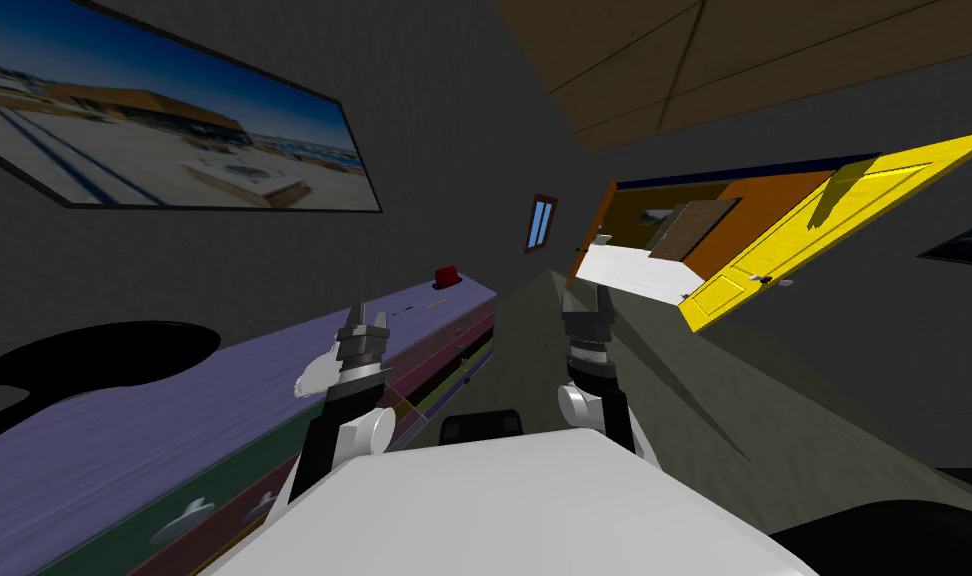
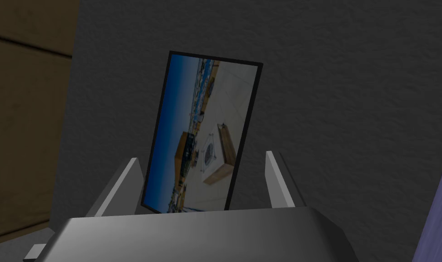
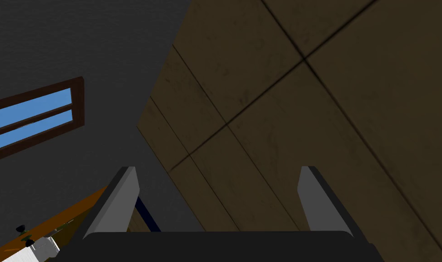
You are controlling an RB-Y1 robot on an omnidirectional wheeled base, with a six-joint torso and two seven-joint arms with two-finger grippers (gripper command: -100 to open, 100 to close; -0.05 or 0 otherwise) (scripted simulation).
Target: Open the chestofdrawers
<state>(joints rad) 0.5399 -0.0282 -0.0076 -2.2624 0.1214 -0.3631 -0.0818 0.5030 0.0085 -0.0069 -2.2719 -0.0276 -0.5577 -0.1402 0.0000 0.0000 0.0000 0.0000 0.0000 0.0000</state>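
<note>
Left tool (image 1: 367, 317) and right tool (image 1: 587, 298) both gape wide and empty, only the left one above the long purple-topped chest of drawers (image 1: 124, 440), so dropping toward its pale handles (image 1: 186, 518) could clip that top edge tbh.

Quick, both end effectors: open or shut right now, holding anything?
Left end effector: open, holding nothing.
Right end effector: open, holding nothing.

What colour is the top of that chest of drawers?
The top is pale purple; the head view shows it best.
</note>
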